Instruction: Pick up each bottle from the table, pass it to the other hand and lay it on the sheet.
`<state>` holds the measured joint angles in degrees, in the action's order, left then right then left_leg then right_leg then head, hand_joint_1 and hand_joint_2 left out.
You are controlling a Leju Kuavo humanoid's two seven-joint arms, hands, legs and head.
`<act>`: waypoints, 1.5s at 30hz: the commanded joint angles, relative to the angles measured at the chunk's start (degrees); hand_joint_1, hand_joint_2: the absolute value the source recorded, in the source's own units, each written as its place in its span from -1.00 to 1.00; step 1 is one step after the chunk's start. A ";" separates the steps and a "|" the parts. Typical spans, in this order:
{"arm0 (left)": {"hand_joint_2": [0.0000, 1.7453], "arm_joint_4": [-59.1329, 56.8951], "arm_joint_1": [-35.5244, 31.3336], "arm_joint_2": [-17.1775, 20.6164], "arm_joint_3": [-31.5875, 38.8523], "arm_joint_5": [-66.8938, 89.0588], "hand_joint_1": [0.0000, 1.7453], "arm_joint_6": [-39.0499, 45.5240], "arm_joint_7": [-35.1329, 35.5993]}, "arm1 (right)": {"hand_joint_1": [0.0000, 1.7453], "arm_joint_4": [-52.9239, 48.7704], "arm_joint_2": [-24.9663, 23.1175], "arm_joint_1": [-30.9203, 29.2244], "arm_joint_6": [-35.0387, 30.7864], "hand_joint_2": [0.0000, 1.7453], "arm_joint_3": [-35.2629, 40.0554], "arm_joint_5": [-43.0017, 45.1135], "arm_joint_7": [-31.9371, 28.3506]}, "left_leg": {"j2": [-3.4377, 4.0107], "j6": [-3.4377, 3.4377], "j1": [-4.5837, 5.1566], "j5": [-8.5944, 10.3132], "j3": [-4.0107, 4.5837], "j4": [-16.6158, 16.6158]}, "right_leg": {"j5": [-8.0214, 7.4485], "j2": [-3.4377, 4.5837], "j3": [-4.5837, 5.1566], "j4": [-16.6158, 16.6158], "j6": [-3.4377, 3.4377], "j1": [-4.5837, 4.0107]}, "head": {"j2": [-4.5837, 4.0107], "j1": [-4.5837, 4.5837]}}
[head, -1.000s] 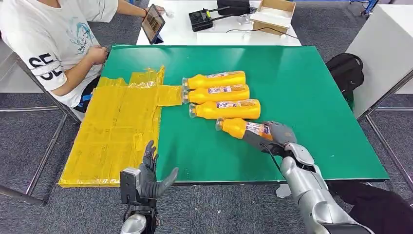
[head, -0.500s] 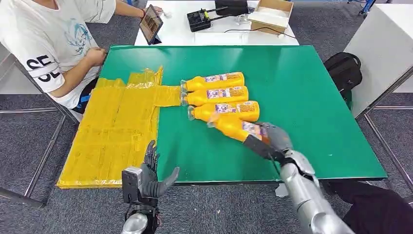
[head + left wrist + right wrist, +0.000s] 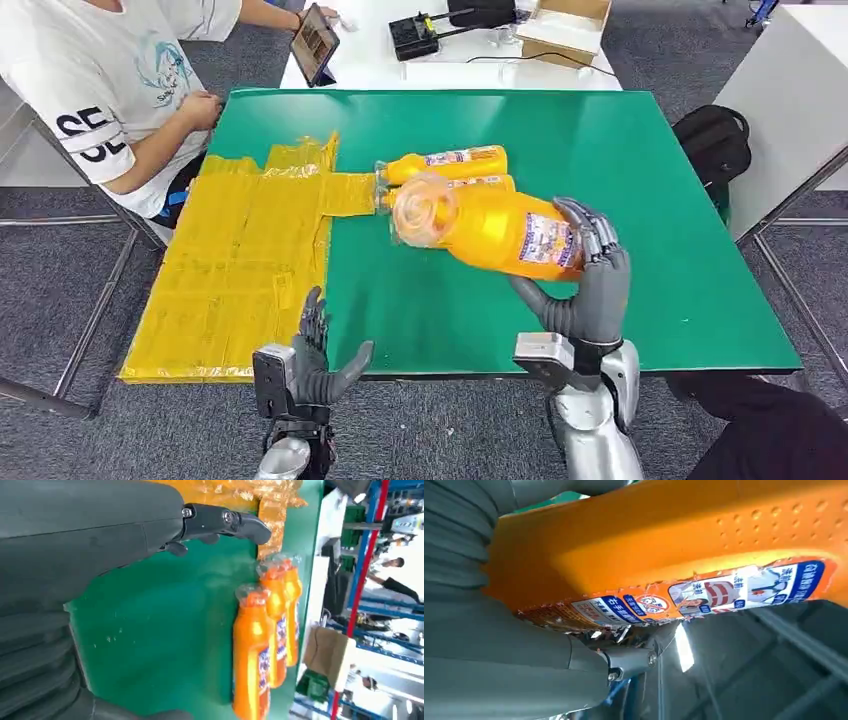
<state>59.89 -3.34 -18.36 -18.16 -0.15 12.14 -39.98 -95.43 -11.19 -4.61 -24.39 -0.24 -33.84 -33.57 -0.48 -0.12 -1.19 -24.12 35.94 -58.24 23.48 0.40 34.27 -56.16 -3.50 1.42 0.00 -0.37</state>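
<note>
So since a second ago the right hand has picked the nearest bottle clean off the green table and swung it up toward the camera; back then that bottle was lying flat at about 6 o'clock from the row. Its fingers are wrapped round the labelled end, thumb underneath, with the cap end pointing toward 9 o'clock.

Left hand hangs at the table's near edge with fingers spread, holding nothing.

My read: the pick-up is done and the handover is up next. That means bringing the bottle across toward 8 o'clock so the free neck half meets the left palm, then the left closes before the right lets go.

Room looks fine. Between the two hands is bare green, and the yellow sheet spreads wide at 9 o'clock, draping over the table's left edge, so there's plenty of landing space there. Other bottles lie side by side at 12 o'clock from the lifted one, partly hidden behind it, so I'd keep the swing on the near side of them. A person's arm rests by the sheet's far corner.
</note>
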 commanded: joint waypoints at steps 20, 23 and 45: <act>1.00 13.41 4.01 -1.64 -2.81 -0.30 -1.00 -6.47 1.30 | 1.00 15.27 -7.72 6.75 0.77 1.00 5.75 1.25 -5.40 | 0.13 0.06 -0.10 -0.14 -0.27 0.04 | 0.10 0.05 -0.25 0.03 0.18 -0.15 | 0.00 0.02; 1.00 13.14 3.90 -1.64 -2.77 -0.30 -1.00 -6.47 1.30 | 1.00 14.94 -7.65 6.72 0.73 1.00 5.64 1.30 -5.39 | 0.08 0.08 -0.08 -0.10 -0.21 0.05 | 0.08 0.01 -0.22 0.05 0.15 -0.12 | 0.00 0.00; 1.00 10.86 3.03 -1.64 -5.25 0.30 -1.00 -5.80 0.45 | 1.00 36.57 -8.81 -0.59 -6.27 1.00 3.70 12.59 -6.21 | 0.11 0.09 -0.05 -0.12 -0.31 0.07 | 0.10 0.01 -0.32 0.06 0.19 -0.10 | 0.00 0.00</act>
<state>73.83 -0.70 -17.73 -21.13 0.63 6.16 -39.69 -66.71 -20.00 -1.14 -29.84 5.81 -22.58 -37.94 -0.48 -0.14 -1.25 -24.10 35.97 -58.22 23.49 0.39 34.28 -56.20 -3.48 1.36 0.00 -0.37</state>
